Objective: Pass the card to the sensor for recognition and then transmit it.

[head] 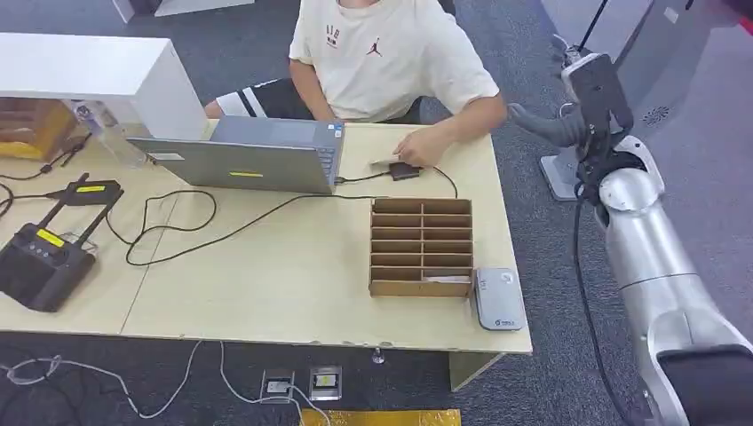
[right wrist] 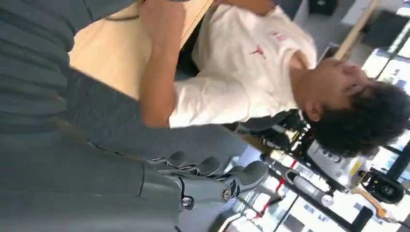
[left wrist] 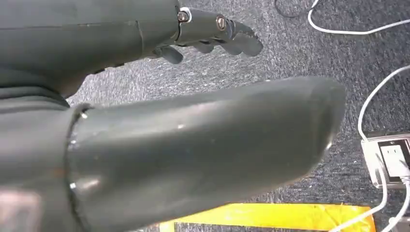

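Beside the worktop [head: 293, 293], the right hand [head: 555, 120] hangs empty, fingers apart; the left hand [left wrist: 212, 36] too. A person's hand [head: 424, 146] holds the card [head: 384, 162] over the sensor [head: 405, 171].

the pale, flat rectangular card [head: 385, 161] lies on the light wooden tabletop [head: 293, 266] at its far edge, just right of the open grey laptop, under a person's hand. it touches the small black square sensor [head: 404, 171], which lies flat beside it with a dark cable running back to the laptop. both sit beyond the brown cardboard slotted organiser, apart from it.
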